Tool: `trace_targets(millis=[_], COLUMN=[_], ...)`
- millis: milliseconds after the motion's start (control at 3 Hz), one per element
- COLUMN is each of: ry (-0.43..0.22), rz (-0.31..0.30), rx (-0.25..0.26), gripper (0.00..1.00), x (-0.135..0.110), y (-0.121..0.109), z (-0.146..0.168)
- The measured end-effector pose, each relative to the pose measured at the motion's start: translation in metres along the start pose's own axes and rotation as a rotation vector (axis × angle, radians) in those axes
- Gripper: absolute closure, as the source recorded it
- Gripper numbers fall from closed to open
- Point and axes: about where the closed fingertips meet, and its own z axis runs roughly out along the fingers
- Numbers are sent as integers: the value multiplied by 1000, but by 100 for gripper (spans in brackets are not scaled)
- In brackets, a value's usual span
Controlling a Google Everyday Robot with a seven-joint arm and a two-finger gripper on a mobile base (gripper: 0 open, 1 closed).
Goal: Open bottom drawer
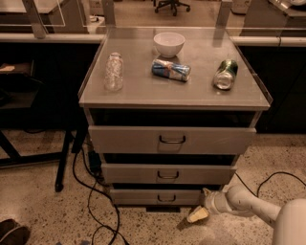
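Office-like laboratory workspace, as indicated by the speckled floor (38,210), loose cables (88,191), a swivel-chair base (172,5) and a grey drawer cabinet (143,93); the gripper (198,214) is seen low beside the cabinet.
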Motion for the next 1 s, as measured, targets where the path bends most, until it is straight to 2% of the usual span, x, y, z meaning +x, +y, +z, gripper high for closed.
trace_targets(millis=[1000], ry=[33], rz=[-18], rx=[50], gripper=[0], x=[4], y=[-15], z=[22])
